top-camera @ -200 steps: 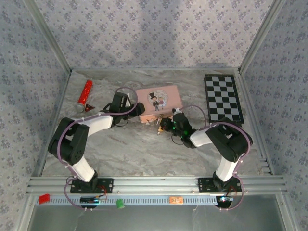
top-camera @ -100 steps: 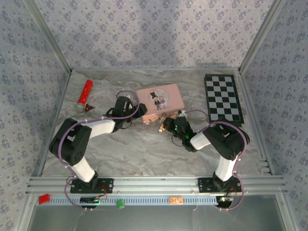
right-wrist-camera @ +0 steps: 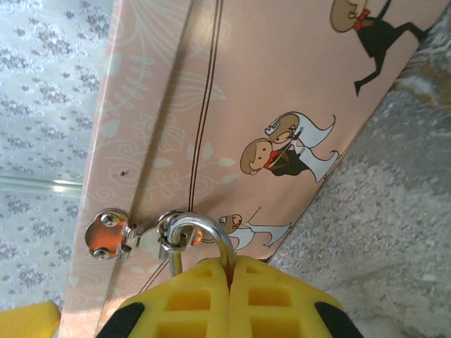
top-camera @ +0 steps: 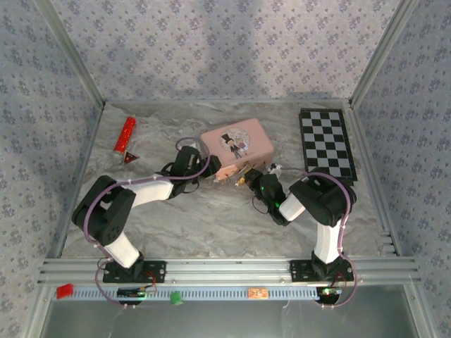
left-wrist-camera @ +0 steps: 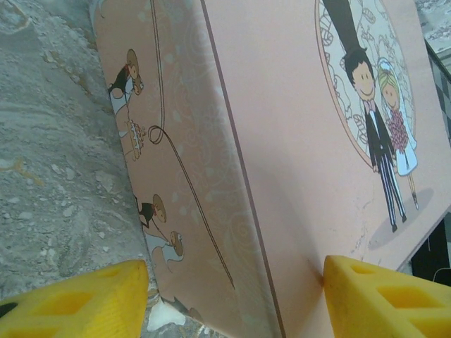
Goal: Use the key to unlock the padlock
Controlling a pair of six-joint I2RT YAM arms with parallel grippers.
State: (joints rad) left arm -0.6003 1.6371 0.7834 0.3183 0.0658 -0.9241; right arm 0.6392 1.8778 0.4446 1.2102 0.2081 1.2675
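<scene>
Your right jaws are clamped together on the padlock (right-wrist-camera: 211, 224), which is hooked through the hasp (right-wrist-camera: 106, 236) on the pink tin (left-wrist-camera: 282, 141). Your left jaws stand apart, straddling the tin's edge, around the middle of the tabletop.

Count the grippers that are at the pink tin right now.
2. The left gripper straddles the pink tin's edge, one finger by its side wall, one by its lid. The right gripper is shut on the padlock hooked through the tin's hasp.
</scene>
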